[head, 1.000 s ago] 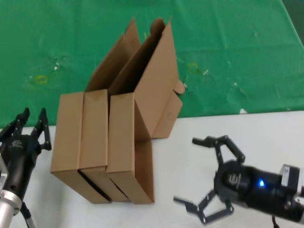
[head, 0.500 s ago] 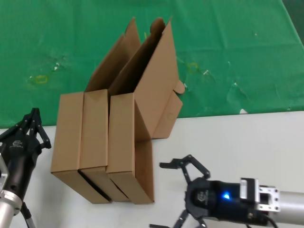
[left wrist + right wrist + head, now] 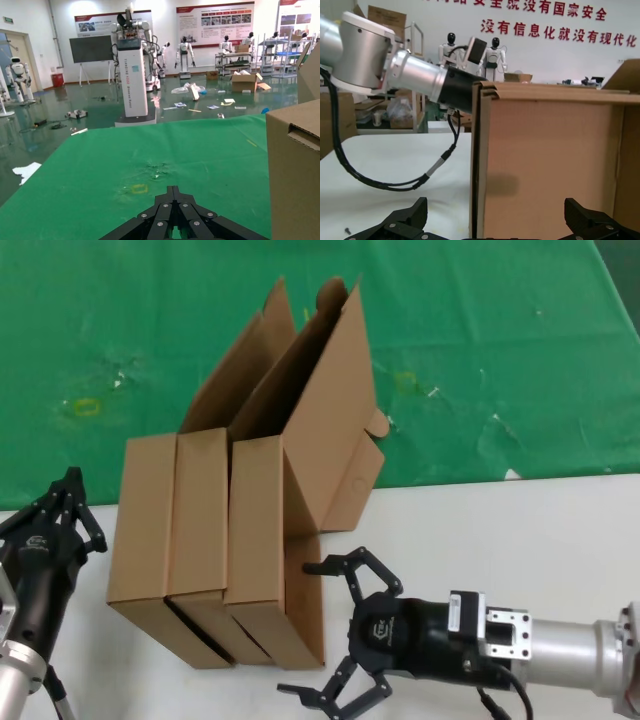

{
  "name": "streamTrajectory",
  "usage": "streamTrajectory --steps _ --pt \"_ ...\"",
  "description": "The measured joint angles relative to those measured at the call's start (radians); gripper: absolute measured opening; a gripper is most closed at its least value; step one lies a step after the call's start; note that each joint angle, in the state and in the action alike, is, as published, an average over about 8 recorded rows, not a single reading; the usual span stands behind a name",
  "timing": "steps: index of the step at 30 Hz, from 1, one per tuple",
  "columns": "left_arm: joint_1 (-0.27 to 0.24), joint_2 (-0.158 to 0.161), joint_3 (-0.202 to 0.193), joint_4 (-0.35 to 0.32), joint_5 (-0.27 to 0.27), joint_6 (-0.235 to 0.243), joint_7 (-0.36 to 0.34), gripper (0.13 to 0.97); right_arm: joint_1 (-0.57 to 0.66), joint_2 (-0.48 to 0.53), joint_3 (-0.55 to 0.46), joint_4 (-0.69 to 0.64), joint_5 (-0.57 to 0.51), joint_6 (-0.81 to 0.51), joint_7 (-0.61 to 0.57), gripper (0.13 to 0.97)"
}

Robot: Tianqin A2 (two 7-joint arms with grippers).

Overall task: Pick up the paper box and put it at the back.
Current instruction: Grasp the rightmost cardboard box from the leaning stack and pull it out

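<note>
Three alike brown paper boxes stand on edge side by side, straddling the white tabletop and the green cloth. The rightmost paper box has its lid raised over the cloth. My right gripper is open, above the table, with its fingers spread on either side of that box's near right edge. In the right wrist view the box's side fills the space between the open fingers of the right gripper. My left gripper is shut and empty, left of the boxes.
The white tabletop runs along the front, right of the boxes. In the left wrist view the shut left gripper points over the green cloth, with the leftmost box beside it. The left arm shows beyond the box in the right wrist view.
My right gripper has moved left across the table up to the rightmost box, staying open. My left gripper has shut and stayed in place.
</note>
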Motion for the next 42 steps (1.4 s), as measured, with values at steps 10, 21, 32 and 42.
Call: streamTrajectory --steps 10,21,32,42 --pt "0.000 0.000 0.000 0.000 0.000 0.000 0.000 0.144 0.015 -0.013 0.009 -0.010 -0.019 0.018 0.046 0.946" --pt "0.000 0.000 0.000 0.000 0.000 0.000 0.000 0.144 -0.002 0.001 0.025 0.011 -0.022 0.003 0.052 0.856" --pt "0.000 0.000 0.000 0.000 0.000 0.000 0.000 0.144 -0.013 0.007 0.027 0.024 -0.028 -0.008 0.050 0.667" --pt "0.000 0.000 0.000 0.000 0.000 0.000 0.000 0.144 -0.015 0.010 0.022 0.032 -0.036 -0.011 0.059 0.472"
